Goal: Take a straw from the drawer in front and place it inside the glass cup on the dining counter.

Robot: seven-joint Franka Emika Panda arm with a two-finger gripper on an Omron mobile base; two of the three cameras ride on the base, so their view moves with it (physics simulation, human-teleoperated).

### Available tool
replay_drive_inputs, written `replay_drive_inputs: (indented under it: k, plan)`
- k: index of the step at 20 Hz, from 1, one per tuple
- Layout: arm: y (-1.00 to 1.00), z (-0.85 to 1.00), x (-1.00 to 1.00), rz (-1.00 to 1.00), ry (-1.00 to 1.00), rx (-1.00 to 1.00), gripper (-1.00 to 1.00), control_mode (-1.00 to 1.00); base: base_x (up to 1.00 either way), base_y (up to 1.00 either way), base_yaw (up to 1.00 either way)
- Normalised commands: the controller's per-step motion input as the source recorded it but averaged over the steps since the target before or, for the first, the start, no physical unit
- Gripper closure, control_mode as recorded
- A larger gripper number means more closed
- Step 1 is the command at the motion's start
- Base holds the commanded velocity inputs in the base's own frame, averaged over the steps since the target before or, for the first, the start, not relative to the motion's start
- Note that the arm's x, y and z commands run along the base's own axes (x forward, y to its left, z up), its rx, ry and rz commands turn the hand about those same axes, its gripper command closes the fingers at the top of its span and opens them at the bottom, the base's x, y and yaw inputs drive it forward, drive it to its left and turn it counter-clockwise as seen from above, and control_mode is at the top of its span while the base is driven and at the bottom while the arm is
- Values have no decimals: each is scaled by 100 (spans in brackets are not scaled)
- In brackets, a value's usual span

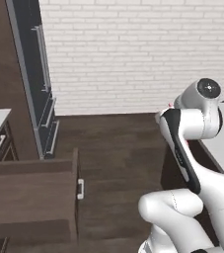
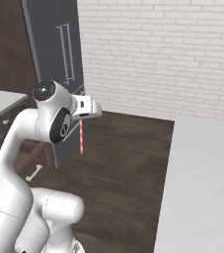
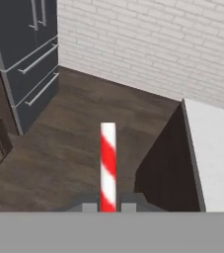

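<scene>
The tool (image 3: 108, 206) was clenched on the straw (image 3: 107, 163) at one end; light, stiff, probably slippery; grip looked adequate.

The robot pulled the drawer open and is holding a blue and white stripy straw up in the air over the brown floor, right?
Nearly. The straw is red and white, not blue and white; the hand view shows its stripes clearly. The rest holds: the gripper is shut on it, holding it over the brown floor, and the drawer stands pulled open in the left base view.
</scene>
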Motion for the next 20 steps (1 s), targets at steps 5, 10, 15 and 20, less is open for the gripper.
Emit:
replay_drive_inputs:
  k: [5,10,15,20]
  plan:
    - [0,0,0,0,0,0,100,100,100,-7,-15]
    - [0,0,0,0,0,0,100,100,100,-10,-17]
    - [0,0,0,0,0,0,100,100,100,-6,-18]
    - [0,0,0,0,0,0,100,100,100,0,-22]
